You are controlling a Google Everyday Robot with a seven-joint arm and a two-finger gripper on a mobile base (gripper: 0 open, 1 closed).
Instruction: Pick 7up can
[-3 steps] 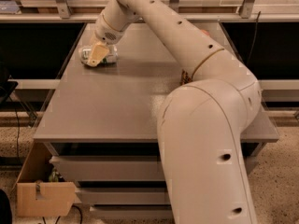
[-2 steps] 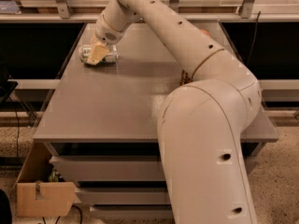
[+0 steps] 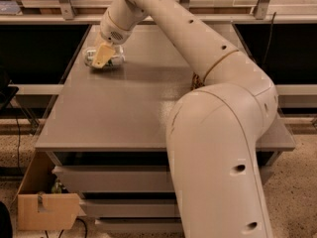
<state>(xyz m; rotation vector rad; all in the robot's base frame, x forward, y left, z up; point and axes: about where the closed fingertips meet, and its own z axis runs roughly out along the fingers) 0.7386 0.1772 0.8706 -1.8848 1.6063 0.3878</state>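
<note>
The 7up can (image 3: 115, 59) is a small silvery can with green markings. It lies on its side near the far left corner of the grey table (image 3: 129, 108). My gripper (image 3: 103, 56) is right at the can, closed on it and covering its middle. My white arm reaches across the table from the lower right, and its large elbow fills the foreground.
The table's left edge runs close to the can. A cardboard box (image 3: 47, 209) sits on the floor at the lower left. Drawers or shelves (image 3: 114, 180) are under the tabletop. A metal rail (image 3: 59, 4) runs behind the table.
</note>
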